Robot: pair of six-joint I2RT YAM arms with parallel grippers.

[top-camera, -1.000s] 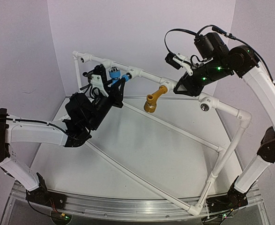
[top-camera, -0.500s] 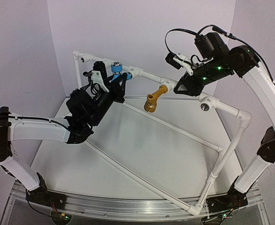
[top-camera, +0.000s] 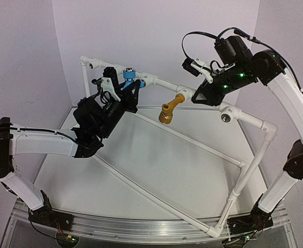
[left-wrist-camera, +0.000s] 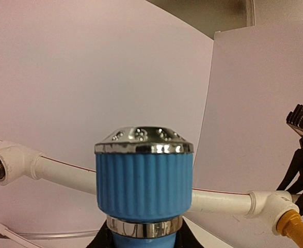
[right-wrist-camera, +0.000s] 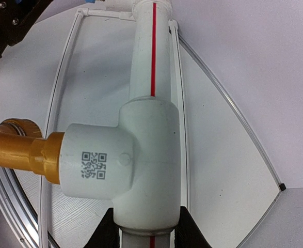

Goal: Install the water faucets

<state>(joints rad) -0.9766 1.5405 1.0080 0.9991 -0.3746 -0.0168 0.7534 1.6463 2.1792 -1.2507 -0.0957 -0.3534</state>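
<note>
Left tool (top-camera: 124, 86) grips one blue faucet (top-camera: 128, 77); right tool (top-camera: 197, 97) clamps the pipe frame (top-camera: 244, 118) beside one yellow faucet (top-camera: 171, 108).

Cut off: blue faucet (left-wrist-camera: 143, 181) body below, yellow faucet (right-wrist-camera: 12, 150) spout at left.

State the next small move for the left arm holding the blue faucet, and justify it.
Probably a wrist twist to thread the blue faucet into the white tee fitting. The left gripper is shut on the faucet, its inlet end meets that fitting, and the right gripper clamps the white pipe frame beside the mustard-yellow faucet, steadying it.
</note>
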